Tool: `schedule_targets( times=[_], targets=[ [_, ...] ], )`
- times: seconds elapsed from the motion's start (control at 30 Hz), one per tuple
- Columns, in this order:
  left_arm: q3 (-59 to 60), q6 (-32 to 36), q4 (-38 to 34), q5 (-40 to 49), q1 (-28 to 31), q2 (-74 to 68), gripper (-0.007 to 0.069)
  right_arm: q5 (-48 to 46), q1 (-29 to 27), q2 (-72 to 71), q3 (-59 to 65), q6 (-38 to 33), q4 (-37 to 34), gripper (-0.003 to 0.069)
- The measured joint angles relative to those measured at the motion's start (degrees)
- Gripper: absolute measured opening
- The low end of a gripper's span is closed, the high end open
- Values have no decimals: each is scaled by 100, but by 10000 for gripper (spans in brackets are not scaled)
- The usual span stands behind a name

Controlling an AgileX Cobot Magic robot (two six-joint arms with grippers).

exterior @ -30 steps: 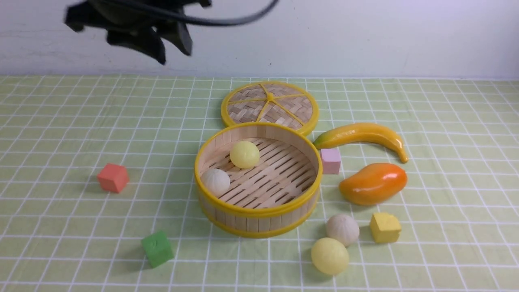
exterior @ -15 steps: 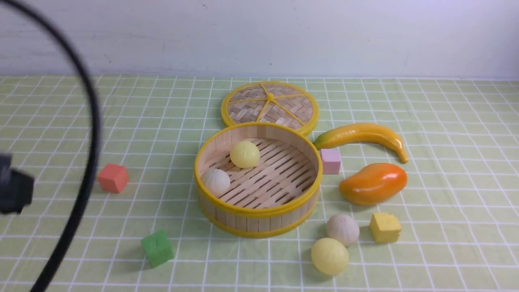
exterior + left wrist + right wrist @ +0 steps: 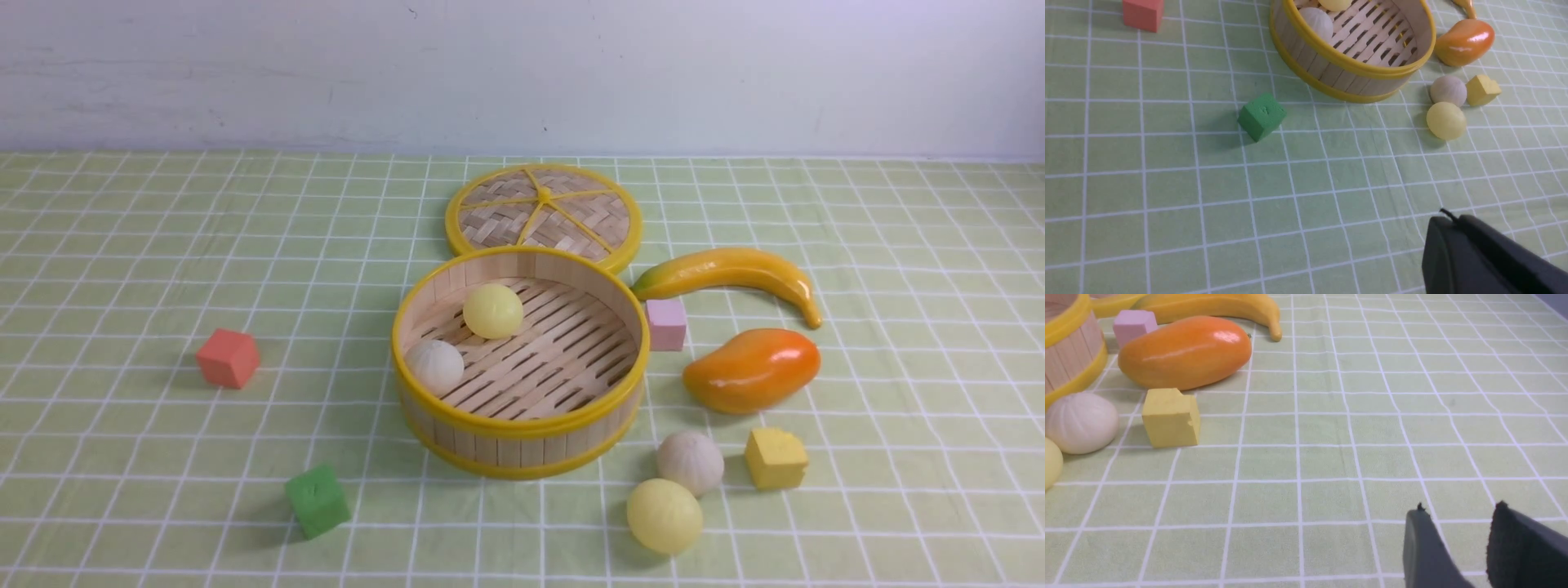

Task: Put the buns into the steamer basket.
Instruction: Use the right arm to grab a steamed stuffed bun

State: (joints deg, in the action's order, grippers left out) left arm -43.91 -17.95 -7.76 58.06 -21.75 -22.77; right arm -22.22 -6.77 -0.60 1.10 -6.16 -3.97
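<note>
Two buns are seen inside the steamer basket (image 3: 522, 426), which stands on the desk (image 3: 147, 245) near the middle of its green checked cloth. A yellow bun (image 3: 492, 310) lies on the slatted floor toward the far wall, and a white bun (image 3: 434, 367) is set against the left wall. The other two are found on the cloth just in front of the basket's right side: a second white bun (image 3: 690, 462), pleated, and a second yellow bun (image 3: 664, 515) nearer the camera, the pair touching or nearly so. A yellow cube (image 3: 775, 458) is placed just right of the pleated one, with a mango (image 3: 751, 369) behind it, a banana (image 3: 727, 273) farther back and a pink cube (image 3: 665, 323) beside the basket wall. The woven lid (image 3: 543, 214) is laid flat behind the basket. A red cube (image 3: 228, 358) and a green cube (image 3: 317, 500) are set well to the left. The left claw (image 3: 1453, 222) is shown pressed shut with nothing in it. The right claw (image 3: 1458, 508) is held partly open, a gap showing between its fingers, and nothing is gripped.
</note>
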Motion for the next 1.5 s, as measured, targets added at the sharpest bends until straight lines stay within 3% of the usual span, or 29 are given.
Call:
schedule_targets(
  times=[0.4,0.53,0.63,0.77,0.97,1.17,1.5],
  targets=[
    [10,-25,133,99,0,2,-13,0,0,0,0,0,0,241],
    [16,-33,475,-274,0,2,-13,0,0,0,0,0,0,241],
    [141,-47,776,-920,0,2,-13,0,0,0,0,0,0,241],
    [904,-277,1168,-2473,98,342,-13,0,0,0,0,0,0,241],
    [2622,-428,1321,-4183,729,1558,-13,0,0,0,0,0,0,241],
    [4093,-440,969,-4387,1397,2331,-13,0,0,0,0,0,0,241],
    [4558,-440,701,-3617,1409,2336,-10,0,0,0,0,0,0,241]
  ],
)
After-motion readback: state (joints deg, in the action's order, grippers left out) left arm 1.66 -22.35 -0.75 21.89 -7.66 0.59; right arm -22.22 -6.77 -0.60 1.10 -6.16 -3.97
